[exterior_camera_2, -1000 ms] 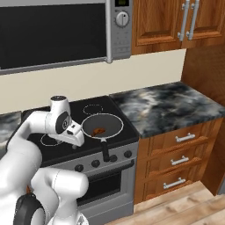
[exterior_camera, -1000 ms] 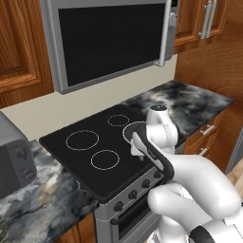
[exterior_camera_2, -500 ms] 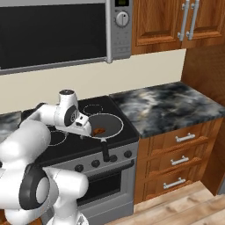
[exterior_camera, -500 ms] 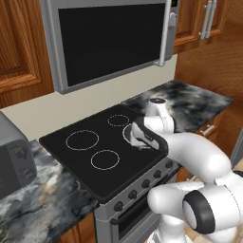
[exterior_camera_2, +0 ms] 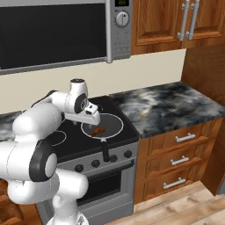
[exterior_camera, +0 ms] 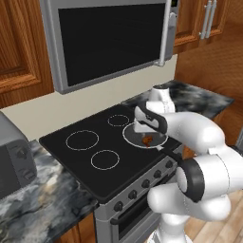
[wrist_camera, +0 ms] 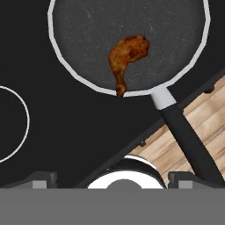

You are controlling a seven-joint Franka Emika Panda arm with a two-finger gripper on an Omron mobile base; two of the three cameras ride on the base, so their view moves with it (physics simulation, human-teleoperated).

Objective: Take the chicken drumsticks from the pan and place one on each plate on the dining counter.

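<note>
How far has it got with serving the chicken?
One drumstick lies in the pan on the stove; no second one shows there, so it may already be served, though no plate is in sight to confirm. The gripper hangs open above the pan, holding nothing. Left: grab this drumstick and carry it to a plate.

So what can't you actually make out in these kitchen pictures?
- Pan: hand view, far rim cut off by the top edge.
- Pan: left base view, partly hidden by the arm.
- Chicken drumstick: one shows; a second cannot be made out.
- Pan handle: hand view, end cut off at the bottom.
- Microwave: right base view, top and left side cut off.
</note>
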